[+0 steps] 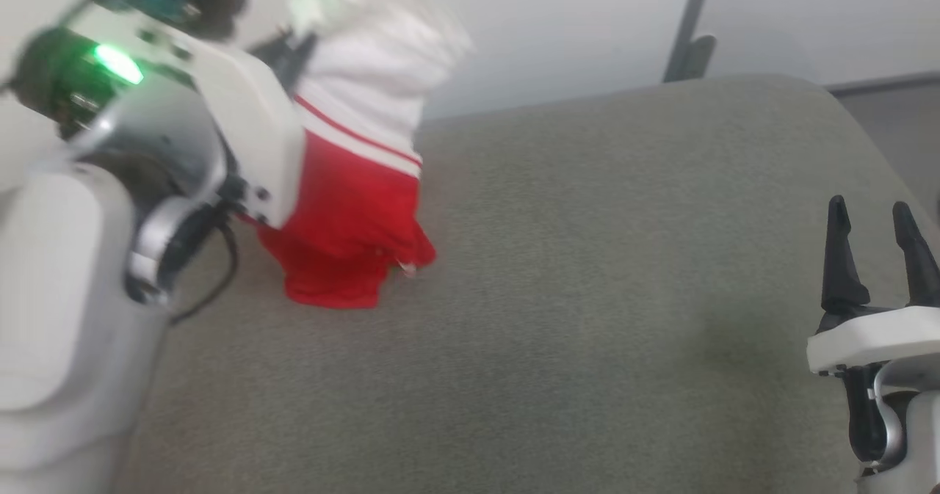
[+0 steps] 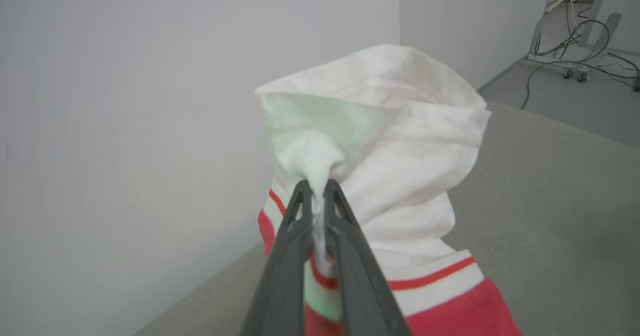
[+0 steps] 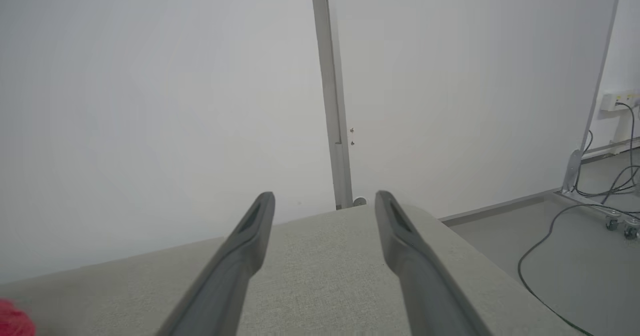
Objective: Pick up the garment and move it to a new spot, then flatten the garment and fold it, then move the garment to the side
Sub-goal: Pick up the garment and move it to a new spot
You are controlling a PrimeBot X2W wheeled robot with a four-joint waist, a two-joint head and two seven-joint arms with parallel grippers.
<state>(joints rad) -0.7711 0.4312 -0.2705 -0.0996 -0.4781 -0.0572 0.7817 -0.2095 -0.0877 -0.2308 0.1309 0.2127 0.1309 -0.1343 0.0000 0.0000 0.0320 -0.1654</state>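
The left gripper (image 2: 315, 190) has its two fingers squeezed almost together on a pinch of white cloth. It holds the one shirt (image 1: 352, 215) up high, and the red end hangs down by the grey top (image 1: 587, 296). The right gripper (image 1: 870, 211) is well above the grey top, its two fingers wide apart and holding nothing.

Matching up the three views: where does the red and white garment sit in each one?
Head view: the garment hangs at upper left, over the grey padded surface.
Left wrist view: the garment is at centre, its white part pinched in the left hand.
Right wrist view: a blurred red scrap, likely the garment, at the bottom left corner.
Shared landmark: the grey padded surface, seen in all three.
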